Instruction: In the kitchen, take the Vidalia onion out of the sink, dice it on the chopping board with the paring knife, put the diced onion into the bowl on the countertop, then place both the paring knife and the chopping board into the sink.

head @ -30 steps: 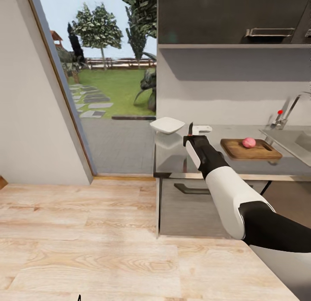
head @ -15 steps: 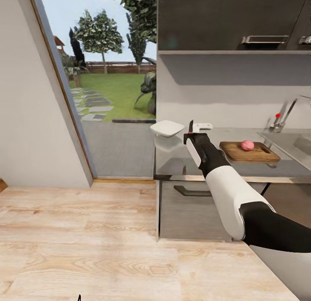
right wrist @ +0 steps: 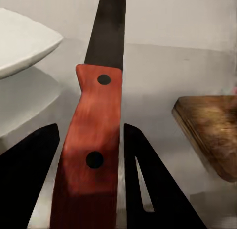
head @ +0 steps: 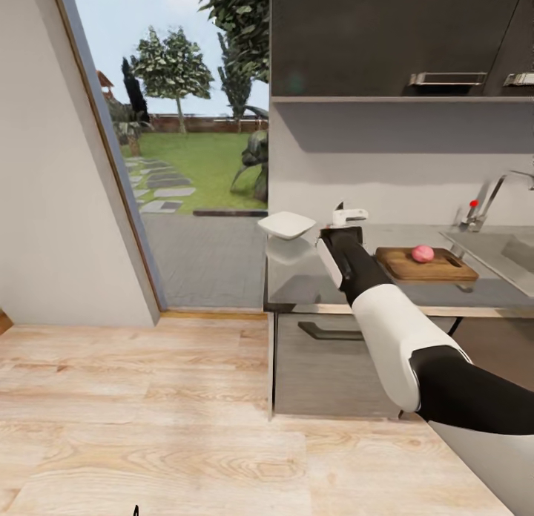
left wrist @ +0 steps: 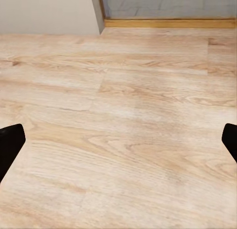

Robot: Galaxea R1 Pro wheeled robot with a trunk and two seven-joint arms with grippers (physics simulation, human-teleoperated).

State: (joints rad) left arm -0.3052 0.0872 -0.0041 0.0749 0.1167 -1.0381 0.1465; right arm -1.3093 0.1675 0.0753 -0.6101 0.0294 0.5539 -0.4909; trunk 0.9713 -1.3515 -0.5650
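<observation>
My right gripper (head: 340, 231) is shut on the paring knife (right wrist: 91, 145), red handle between the black fingers (right wrist: 148, 184) and dark blade pointing up. It hovers over the grey countertop (head: 311, 279), between the white bowl (head: 286, 224) and the brown chopping board (head: 424, 265). The pinkish Vidalia onion (head: 422, 253) rests whole on the board. The steel sink (head: 512, 250) with its chrome tap (head: 491, 196) lies beyond the board at the right edge. My left gripper (left wrist: 118, 142) is open above bare wooden floor (left wrist: 123, 91).
Dark wall cabinets (head: 400, 34) hang above the counter, and a base cabinet with a bar handle (head: 326, 332) stands below it. A glass door (head: 193, 145) to the garden is left of the counter. Light wood flooring (head: 148, 412) spreads in front.
The whole head view has shifted, so the counter and cabinets sit slightly lower in the picture. My right gripper has risen a little over the counter with the knife.
</observation>
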